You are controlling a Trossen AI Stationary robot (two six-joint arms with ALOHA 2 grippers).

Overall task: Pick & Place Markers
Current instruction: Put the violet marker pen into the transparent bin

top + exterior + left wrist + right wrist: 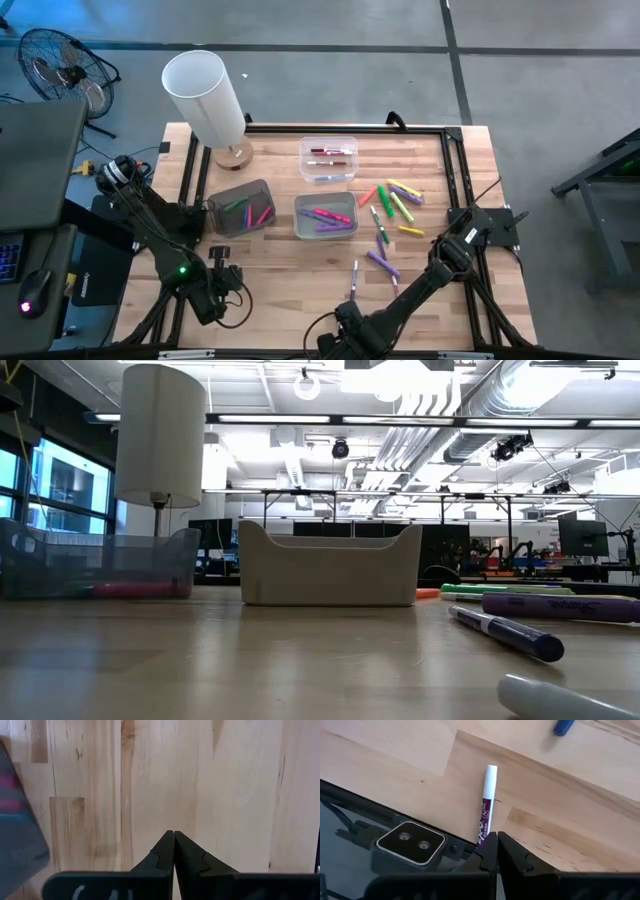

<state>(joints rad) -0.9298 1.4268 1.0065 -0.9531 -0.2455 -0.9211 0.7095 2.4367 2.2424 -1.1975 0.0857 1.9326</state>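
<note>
- Pale butcher-block worktop [300, 270] carrying three bins: a dark bin [240, 208], a grey bin [325, 215] and a clear bin [328, 158], each already holding some markers
- Loose markers [392, 205] lie scattered on the right half of the worktop, just beside the grey bin and trailing toward the front edge
- Nearest of these: a white-capped marker [487, 802] close to the front edge, its long axis running roughly front to back; in the right wrist view it lies directly ahead of the fingertips
- Right claw [496, 851]: clenched, empty, low at the front edge and the nearer arm to the loose markers
- Left claw [174, 850]: clenched, empty, over bare wood at front left, beside the dark bin
- Judgement: the right claw must release before closing across that marker's axis
</note>
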